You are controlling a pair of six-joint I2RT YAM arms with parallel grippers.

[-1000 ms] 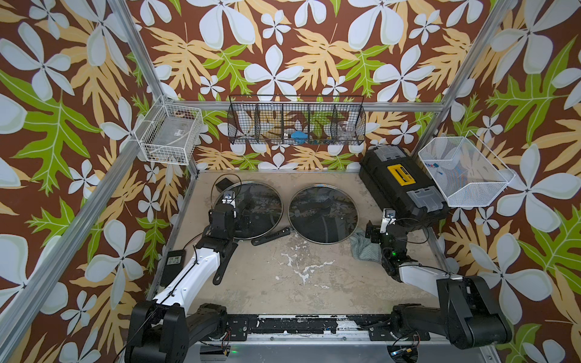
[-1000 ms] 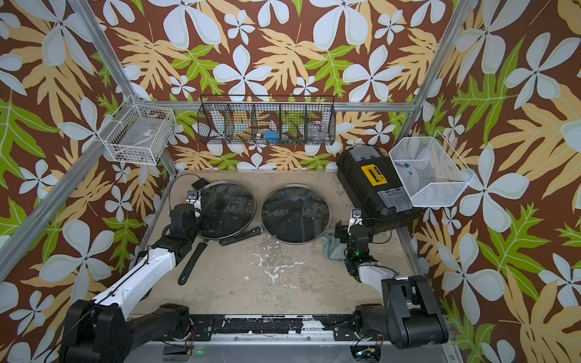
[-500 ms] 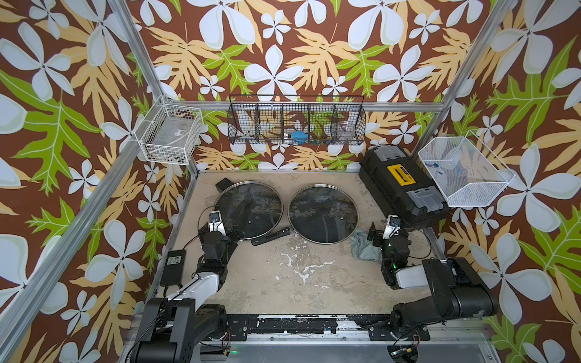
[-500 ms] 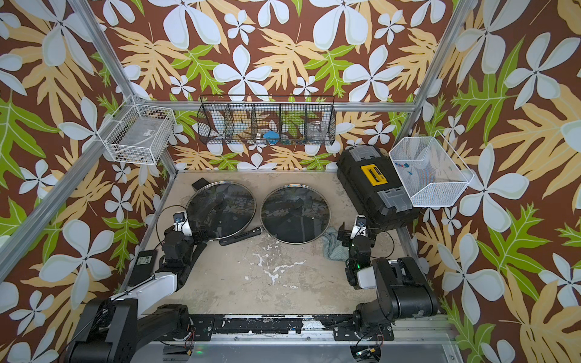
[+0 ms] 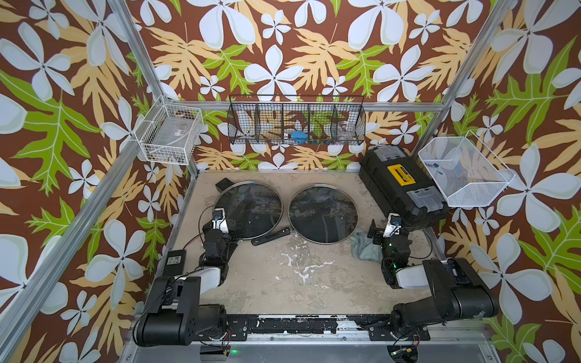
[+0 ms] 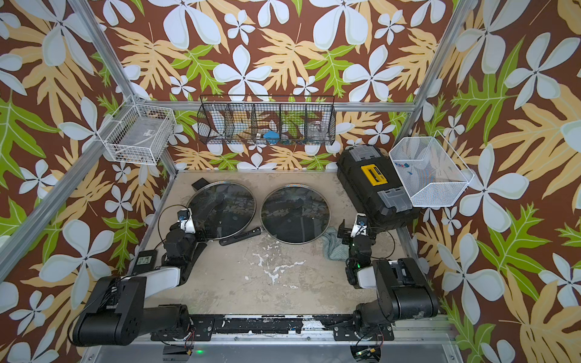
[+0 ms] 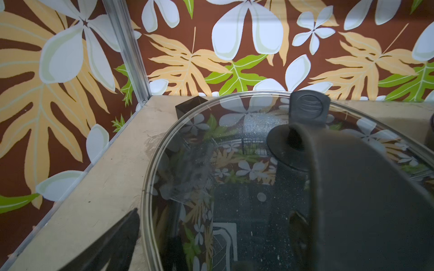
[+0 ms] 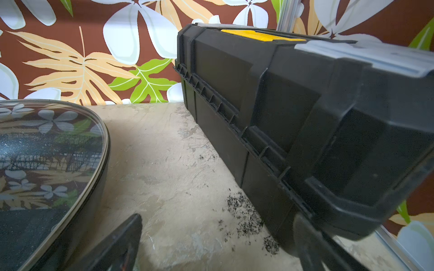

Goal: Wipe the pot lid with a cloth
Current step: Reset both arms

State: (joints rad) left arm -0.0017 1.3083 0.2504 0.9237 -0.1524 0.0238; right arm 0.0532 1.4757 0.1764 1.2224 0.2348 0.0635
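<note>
**Two spread grippers, two glass lids, one loose cloth**

Right gripper (image 8: pixel 218 218): jaws spread wide, with nothing between them but bare table (image 8: pixel 176 164).
- The toolbox (image 8: pixel 281 105) crowds its outer finger.
- The rim of the right-hand lid (image 8: pixel 58 152) lies close on its inner side.
- Ahead, a bare lane runs between lid and toolbox to the back wall.

Cloth (image 5: pixel 363 248): crumpled on the table just beside this gripper's inner side, at the near edge of that lid. Nothing holds it.

Left gripper (image 7: pixel 216 213): jaws spread wide and empty, straddling the near rim of the left-hand lid (image 7: pixel 211 164).
- One finger is over the table, the other over the glass beside the lid's own handle (image 7: pixel 352 187).
- Whether it touches the glass cannot be told.
- A small black block (image 7: pixel 190 106) sits beyond the lid, near the corner.
- A loose black bar (image 5: pixel 270 235) lies inward, between the lids' near edges.
- A power brick (image 5: pixel 174 259) lies outward, at the table edge.

Open room: a broad stretch of bare table between the two arms, toward the base.
</note>
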